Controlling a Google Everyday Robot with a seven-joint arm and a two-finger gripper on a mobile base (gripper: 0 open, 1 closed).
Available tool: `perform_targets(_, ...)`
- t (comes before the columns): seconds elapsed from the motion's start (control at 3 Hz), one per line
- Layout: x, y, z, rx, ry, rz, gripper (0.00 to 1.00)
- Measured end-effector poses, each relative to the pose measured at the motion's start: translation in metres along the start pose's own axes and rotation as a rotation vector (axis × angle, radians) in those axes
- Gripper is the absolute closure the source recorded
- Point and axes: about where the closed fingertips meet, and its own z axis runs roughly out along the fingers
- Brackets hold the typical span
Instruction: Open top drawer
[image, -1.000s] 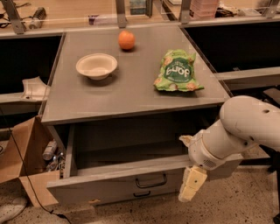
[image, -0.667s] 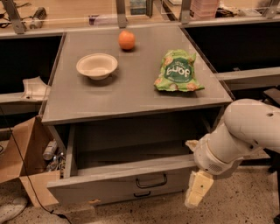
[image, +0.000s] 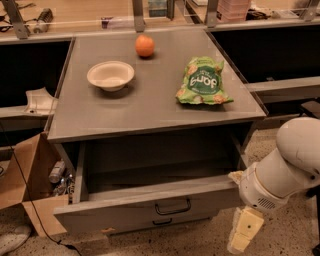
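The top drawer (image: 125, 212) is a wide grey metal drawer under the grey tabletop. It stands pulled well out, and its inside (image: 160, 167) looks dark and bare. A small dark loop handle (image: 172, 206) sits at the centre of its front. My gripper (image: 245, 231), cream-coloured on a white arm (image: 285, 170), hangs low at the drawer's right front corner, to the right of the handle and apart from it. It holds nothing that I can see.
On the tabletop (image: 150, 107) are a white bowl (image: 110, 75), an orange (image: 145, 46) and a green snack bag (image: 202, 82). A lower drawer's handle (image: 162, 221) peeks out below. A cardboard box (image: 30, 187) with bottles (image: 57, 172) stands at the left.
My arm and gripper have drifted a little to the right, away from the drawer front. The drawer stays pulled out as before.
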Motion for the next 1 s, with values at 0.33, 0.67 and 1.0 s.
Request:
perform_targets(0.33, 0.0, 0.0, 0.0, 0.0, 0.0, 0.0, 0.0)
perform_targets(0.67, -0.027, -0.036, 0.018, -0.022, -0.025, -0.052, 0.0)
perform_targets(1.0, -0.028, -0.036, 0.019, -0.025, -0.026, -0.053, 0.0)
